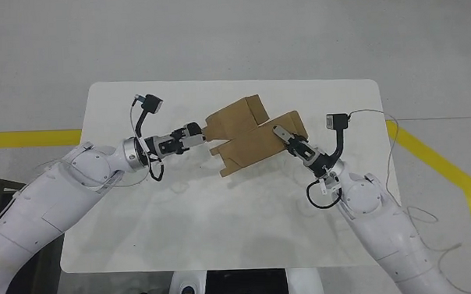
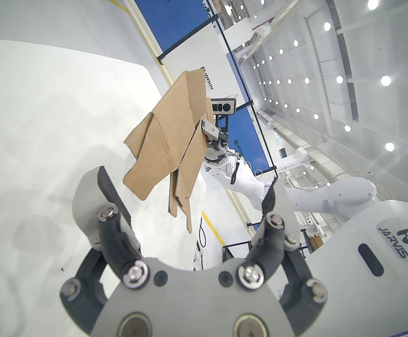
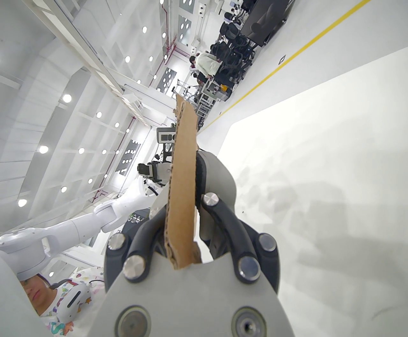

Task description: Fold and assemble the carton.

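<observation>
Aloft at centre frame over the white bench, flat brown cardboard carton pinched in closed right fingers; left fingers spread wide, empty, beside its left edge. Opening step apparently pending: left grasp needed to spread panels.

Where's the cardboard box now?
In the top view, the brown flat cardboard carton is above the white table, held by the right gripper, the open left gripper beside it.
</observation>
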You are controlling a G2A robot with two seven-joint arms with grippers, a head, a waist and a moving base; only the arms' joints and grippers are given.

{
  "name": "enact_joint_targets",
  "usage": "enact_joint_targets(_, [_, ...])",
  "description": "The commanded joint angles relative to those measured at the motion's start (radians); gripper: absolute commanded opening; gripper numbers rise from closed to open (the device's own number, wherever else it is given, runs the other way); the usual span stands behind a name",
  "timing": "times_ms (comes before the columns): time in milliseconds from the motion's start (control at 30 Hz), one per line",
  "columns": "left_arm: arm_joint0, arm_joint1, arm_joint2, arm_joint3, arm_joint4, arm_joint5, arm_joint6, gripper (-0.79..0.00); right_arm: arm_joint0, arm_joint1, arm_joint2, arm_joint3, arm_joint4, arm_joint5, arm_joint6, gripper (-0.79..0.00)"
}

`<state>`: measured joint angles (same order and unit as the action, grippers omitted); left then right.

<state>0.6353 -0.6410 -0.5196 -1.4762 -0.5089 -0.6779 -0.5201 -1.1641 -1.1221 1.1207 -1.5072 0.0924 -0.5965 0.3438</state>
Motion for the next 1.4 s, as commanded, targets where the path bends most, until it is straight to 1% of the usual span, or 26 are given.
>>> enact_joint_targets(0, [0.01,-0.003,-0.01,0.0,0.011,0.008,0.0,0.0,0.001,-0.002,-0.002,-0.004,0.003,-0.001,0.002,-0.785])
enact_joint_targets(133, [0.027,-0.013,-0.027,-0.012,0.013,0.021,0.0,0.0,0.002,-0.007,-0.008,-0.007,0.006,-0.001,0.003,-0.785])
enact_joint_targets(333, [0.045,-0.025,-0.06,-0.023,-0.027,0.034,-0.021,0.0,0.001,-0.013,-0.008,0.006,-0.01,0.001,-0.003,-0.785])
enact_joint_targets(733, [0.09,-0.029,-0.149,-0.041,-0.132,0.066,-0.128,0.0,-0.007,-0.019,0.007,0.01,-0.064,0.009,-0.012,-0.785])
enact_joint_targets(900, [0.105,-0.036,-0.179,-0.056,-0.159,0.08,-0.148,0.0,-0.008,-0.023,0.003,0.01,-0.068,0.008,-0.015,-0.785])
enact_joint_targets(1133, [0.119,-0.057,-0.196,-0.065,-0.148,0.096,-0.147,0.0,-0.008,-0.028,0.009,0.003,-0.07,0.009,-0.014,-0.785])
enact_joint_targets(1367, [0.131,-0.083,-0.202,-0.053,-0.129,0.115,-0.142,0.0,-0.012,-0.031,0.014,-0.008,-0.072,0.01,-0.01,-0.785])
